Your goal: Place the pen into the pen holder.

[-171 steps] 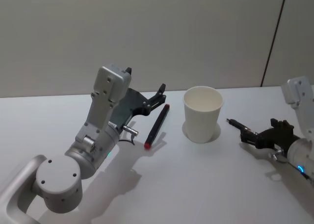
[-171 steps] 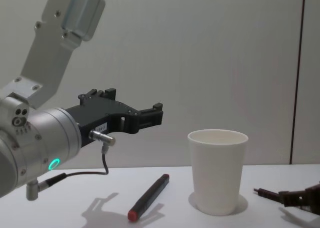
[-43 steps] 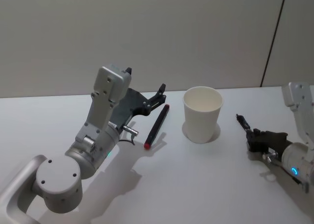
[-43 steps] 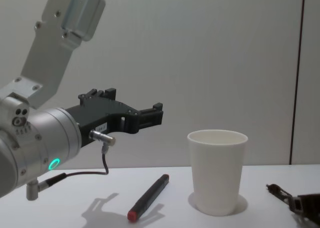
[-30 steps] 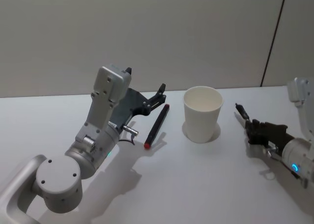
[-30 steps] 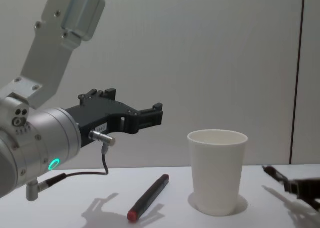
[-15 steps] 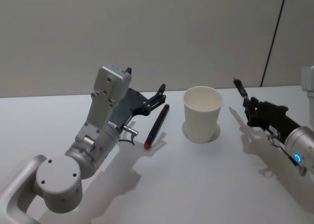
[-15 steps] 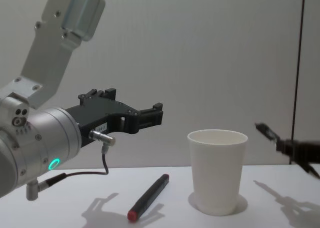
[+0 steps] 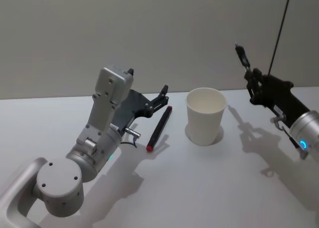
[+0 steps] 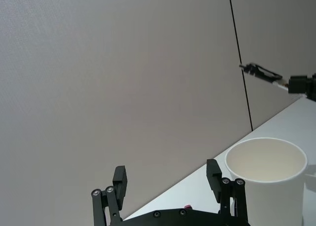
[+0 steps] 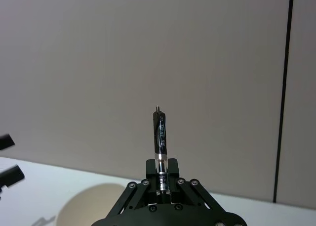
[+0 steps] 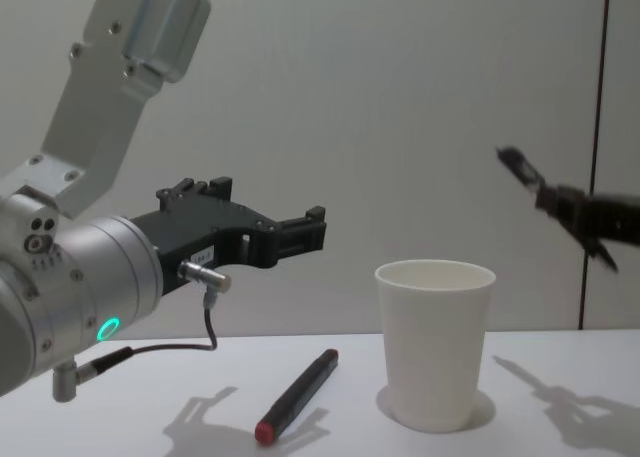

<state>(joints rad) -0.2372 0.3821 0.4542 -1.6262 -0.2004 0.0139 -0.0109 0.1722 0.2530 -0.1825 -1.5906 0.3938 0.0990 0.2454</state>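
Carry step: the right tool clamps the slim black pen up in the air, right of the white paper cup. Next I'd swing it over the rim, tip down. Meanwhile the left tool hangs wide, left of the cup.

White table, upright pen holder, black marker beside, perhaps red-capped.

Beside pen holder, right tool (raised) apparently grips pen.
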